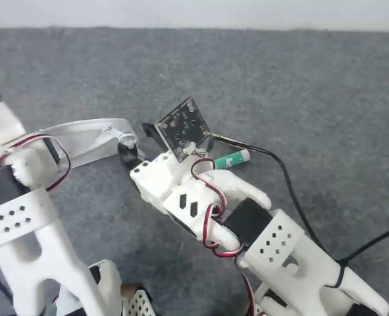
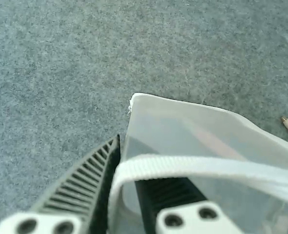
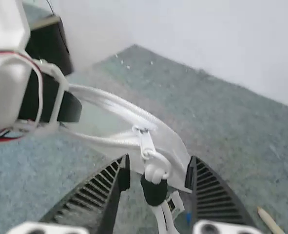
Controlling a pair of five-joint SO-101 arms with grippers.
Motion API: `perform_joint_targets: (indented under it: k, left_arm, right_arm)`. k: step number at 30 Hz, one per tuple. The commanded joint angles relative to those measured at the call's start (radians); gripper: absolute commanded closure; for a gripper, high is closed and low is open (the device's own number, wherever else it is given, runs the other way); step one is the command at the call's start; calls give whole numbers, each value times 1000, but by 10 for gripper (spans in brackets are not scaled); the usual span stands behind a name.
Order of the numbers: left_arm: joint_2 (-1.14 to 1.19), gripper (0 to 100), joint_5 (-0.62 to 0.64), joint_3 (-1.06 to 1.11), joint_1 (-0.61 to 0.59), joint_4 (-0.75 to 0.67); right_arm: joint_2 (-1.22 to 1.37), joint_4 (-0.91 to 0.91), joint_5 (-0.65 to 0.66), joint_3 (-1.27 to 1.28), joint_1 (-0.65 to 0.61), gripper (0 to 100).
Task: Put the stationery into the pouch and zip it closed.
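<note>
The left gripper point(image 2: 125, 158) clamps the pouch's point(image 2: 192, 131) end, while the right gripper point(image 3: 157, 163) gapes around its zipper pull point(image 3: 147, 145).

This looks like a robotics lab bench or a maker's test table rather than a home or shop. The left arm point(image 1: 23, 224) and the right arm point(image 1: 280, 250) are plain white plastic shells with screw holes, and loose red wires point(image 1: 210, 197) loop between their joints. A bare circuit board point(image 1: 183, 128) sits uncovered on one wrist, with a black cable point(image 1: 293, 197) trailing across the grey carpet-like table cover point(image 1: 299, 85). Behind stands a plain white wall point(image 3: 221, 39).
</note>
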Motion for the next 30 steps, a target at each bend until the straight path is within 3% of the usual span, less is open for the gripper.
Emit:
perform_joint_targets:
  k: [1,4,18,25,30]
  left_arm:
    - [-2,989,18,-10,-11,-35]
    - [-2,989,18,-10,-11,-35]
    - [-2,989,18,-7,-11,-40]
    - [-2,989,18,-5,-12,-40]
    - [-2,989,18,-5,-12,-38]
  right_arm:
    - [-41,65,-12,-64,41,825]
    - [-50,101,-23,-66,104,825]
    - [-38,229,-344,-48,323,821]
    - [-38,217,-353,44,344,822]
    - [-33,219,-437,81,369,824]
